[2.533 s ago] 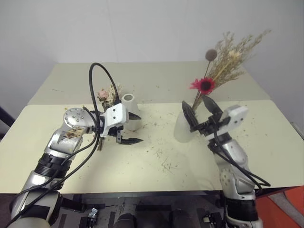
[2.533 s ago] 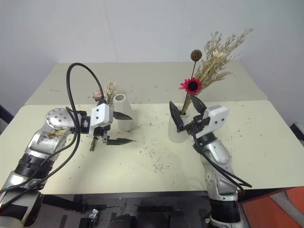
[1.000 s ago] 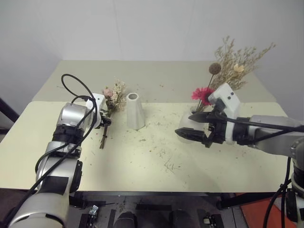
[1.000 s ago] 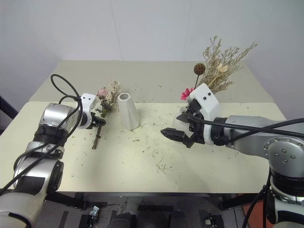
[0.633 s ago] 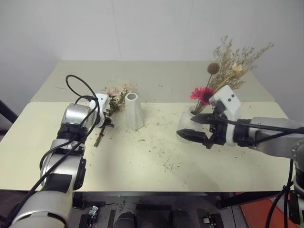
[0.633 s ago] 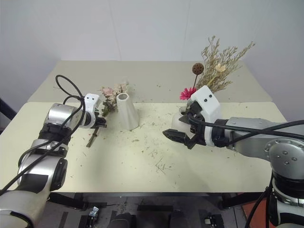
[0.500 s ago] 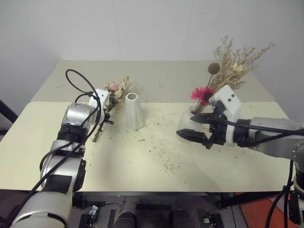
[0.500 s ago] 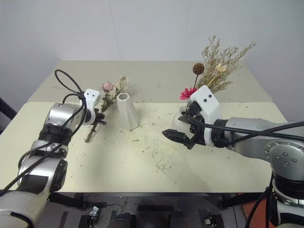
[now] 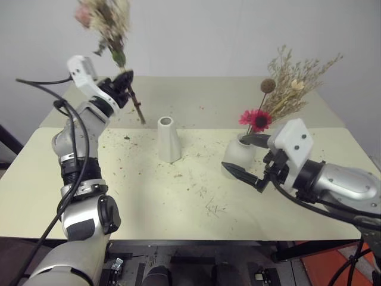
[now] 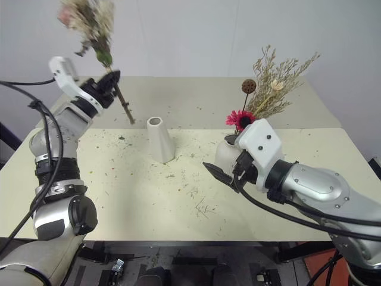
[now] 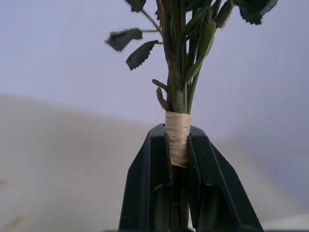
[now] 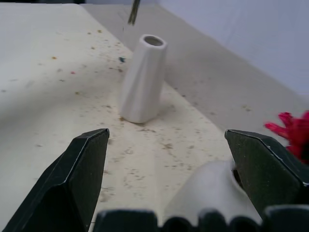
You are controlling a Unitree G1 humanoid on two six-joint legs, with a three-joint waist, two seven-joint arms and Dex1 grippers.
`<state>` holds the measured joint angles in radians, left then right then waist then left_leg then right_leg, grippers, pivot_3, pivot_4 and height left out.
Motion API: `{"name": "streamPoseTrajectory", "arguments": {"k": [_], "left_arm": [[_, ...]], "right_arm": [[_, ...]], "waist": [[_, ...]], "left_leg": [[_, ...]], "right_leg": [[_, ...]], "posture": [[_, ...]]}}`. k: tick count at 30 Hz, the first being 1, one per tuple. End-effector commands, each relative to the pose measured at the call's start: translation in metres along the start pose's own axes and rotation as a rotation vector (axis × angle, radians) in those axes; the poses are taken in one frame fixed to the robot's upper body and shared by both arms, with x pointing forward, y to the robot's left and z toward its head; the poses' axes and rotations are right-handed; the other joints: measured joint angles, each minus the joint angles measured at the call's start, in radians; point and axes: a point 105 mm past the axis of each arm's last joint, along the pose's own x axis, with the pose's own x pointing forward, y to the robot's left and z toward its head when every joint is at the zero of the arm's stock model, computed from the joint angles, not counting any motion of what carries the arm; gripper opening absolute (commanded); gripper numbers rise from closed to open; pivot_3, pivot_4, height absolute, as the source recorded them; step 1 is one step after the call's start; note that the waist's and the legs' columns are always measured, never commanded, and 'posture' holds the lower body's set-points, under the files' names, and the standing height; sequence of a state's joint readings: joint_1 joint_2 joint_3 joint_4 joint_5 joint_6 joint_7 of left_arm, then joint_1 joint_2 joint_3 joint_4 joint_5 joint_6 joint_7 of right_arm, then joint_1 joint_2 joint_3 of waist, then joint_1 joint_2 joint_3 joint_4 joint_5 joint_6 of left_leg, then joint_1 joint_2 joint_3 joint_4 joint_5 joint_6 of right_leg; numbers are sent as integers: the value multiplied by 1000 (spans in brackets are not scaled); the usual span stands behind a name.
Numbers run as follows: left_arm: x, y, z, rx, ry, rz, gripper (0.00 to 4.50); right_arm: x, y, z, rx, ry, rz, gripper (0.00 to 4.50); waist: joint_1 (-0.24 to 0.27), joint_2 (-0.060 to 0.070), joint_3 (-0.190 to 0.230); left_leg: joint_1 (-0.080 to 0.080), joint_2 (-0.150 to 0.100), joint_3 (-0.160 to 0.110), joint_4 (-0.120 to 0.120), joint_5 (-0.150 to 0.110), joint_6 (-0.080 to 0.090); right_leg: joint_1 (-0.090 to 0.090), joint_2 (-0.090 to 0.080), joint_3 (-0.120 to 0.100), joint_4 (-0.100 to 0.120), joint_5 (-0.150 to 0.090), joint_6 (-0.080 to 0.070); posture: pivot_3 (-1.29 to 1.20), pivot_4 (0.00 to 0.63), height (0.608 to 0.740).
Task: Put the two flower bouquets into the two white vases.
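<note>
The left gripper [image 9: 123,81] is clamped on the twine-wrapped stems of the pale rose bouquet [image 9: 106,18], held high above the tabletop's [image 9: 149,196] far left corner, its stem tip slanting down toward the tall conical vase [image 9: 168,139] at mid-table. Best to bring the stems upright over that narrow mouth before lowering. The right gripper [image 9: 249,159], jaws spread wide and empty, hangs by the rounded vase [image 9: 238,158] near the right edge, which holds the red daisy bouquet [image 9: 280,83].

A pale cream, matte tabletop [image 9: 178,208] filled the lower frame. On it, left of centre, stood a tall conical white vase [image 9: 168,140]; right of centre sat a rounded white vase [image 9: 238,158]. Dried plant crumbs [image 9: 205,205] lay scattered between them.
</note>
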<state>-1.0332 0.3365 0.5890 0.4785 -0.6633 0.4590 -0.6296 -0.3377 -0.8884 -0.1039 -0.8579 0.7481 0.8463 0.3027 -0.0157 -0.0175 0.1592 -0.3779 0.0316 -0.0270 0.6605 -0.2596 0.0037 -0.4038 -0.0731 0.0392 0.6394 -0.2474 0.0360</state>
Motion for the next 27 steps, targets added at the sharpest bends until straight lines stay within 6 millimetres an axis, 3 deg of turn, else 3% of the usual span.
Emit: {"name": "streamPoseTrajectory", "arguments": {"k": [1, 5, 11, 27], "left_arm": [[9, -26, 23, -4, -140, -223, 127], [12, -35, 9, -80, -123, -364, 127], [18, -36, -22, -28, -11, -411, 127], [16, -38, -39, 60, 34, -462, 127]], "right_arm": [[-4, 1, 11, -66, -76, -41, 4500], [-6, -3, 5, -54, -59, -95, 4500], [-10, -4, 3, -55, -53, -139, 4500], [-12, -3, -2, -77, -31, -153, 4500]], "waist": [[1, 0, 0], [3, 0, 0], [0, 0, 0], [-2, 0, 0]], "left_leg": [[0, 0, 0, 0, 0, 0], [1, -1, 0, 0, 0, 0], [0, -1, -1, 0, 0, 0], [0, -1, -1, 0, 0, 1]], "right_leg": [[0, 0, 0, 0, 0, 0], [1, 0, 0, 0, 0, 0], [1, 0, 0, 0, 0, 0], [1, 1, 0, 0, 0, 0]], "posture": [[0, 150, 740], [0, 150, 740], [0, 150, 740], [0, 150, 740]]}}
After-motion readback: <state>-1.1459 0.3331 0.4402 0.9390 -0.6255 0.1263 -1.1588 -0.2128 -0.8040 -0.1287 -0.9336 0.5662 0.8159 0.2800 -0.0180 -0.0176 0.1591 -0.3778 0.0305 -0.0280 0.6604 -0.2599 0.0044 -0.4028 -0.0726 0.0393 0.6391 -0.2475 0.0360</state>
